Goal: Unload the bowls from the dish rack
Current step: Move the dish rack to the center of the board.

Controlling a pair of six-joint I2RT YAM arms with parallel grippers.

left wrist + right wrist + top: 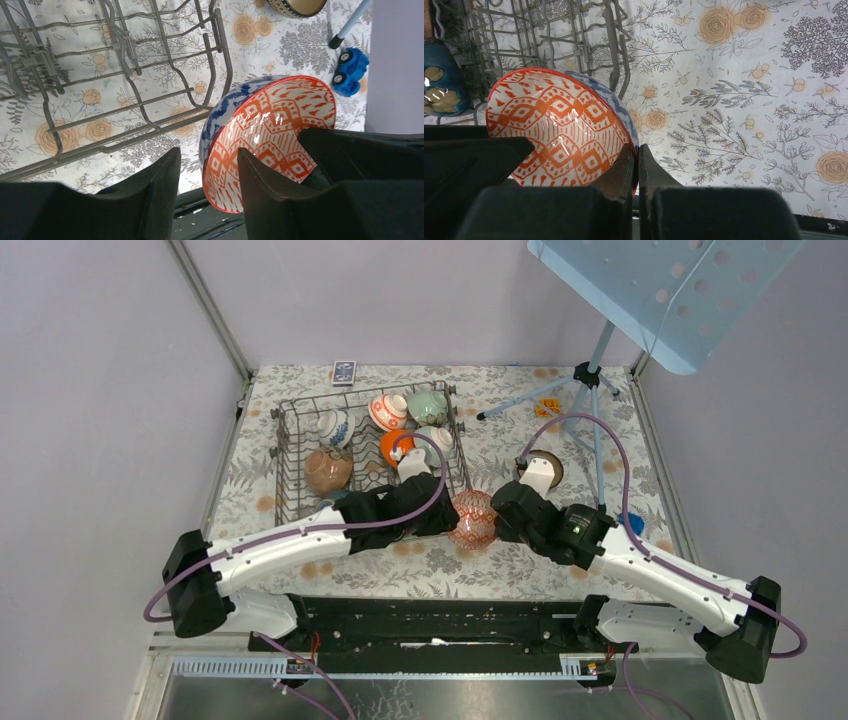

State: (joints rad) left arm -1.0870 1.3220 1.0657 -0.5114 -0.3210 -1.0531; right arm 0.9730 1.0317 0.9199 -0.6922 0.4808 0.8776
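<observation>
Bowl (472, 519) is on edge just outside the rack's (292, 480) near-right corner: my right gripper (635, 155) pinches its rim, my left gripper (209, 152) is spread astride it, unclamped, which I read as a handover.

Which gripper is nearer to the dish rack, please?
Left. The left gripper is beside the near right corner of the dish rack; the right gripper is past the patterned bowl it grips.

Open counter (492, 445) lies right of the wire wall of the dish rack (295, 480), but the tilted red-patterned bowl (472, 520), a brown bowl (295, 7) behind it, tripod legs (350, 22) and a blue toy car (351, 71) crowd that lane.
</observation>
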